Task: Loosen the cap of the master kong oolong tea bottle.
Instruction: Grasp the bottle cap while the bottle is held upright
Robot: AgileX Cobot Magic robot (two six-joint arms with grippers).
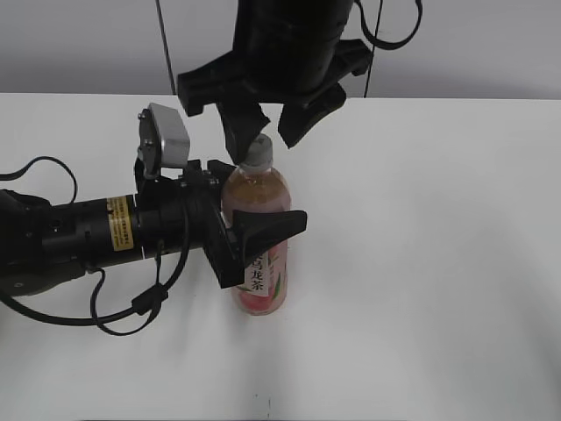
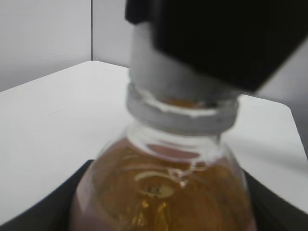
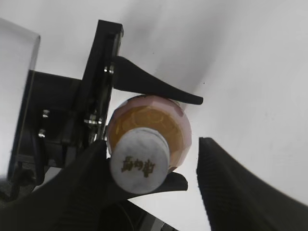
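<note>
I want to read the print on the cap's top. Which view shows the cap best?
The right wrist view: it looks down onto the cap, print visible. The exterior view shows it small and from the side; the left wrist view shows only its blurred, partly hidden side.

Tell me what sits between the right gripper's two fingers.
In the right wrist view, the cap lies between the right gripper's fingers, against the left one, with bare table before the other.
</note>
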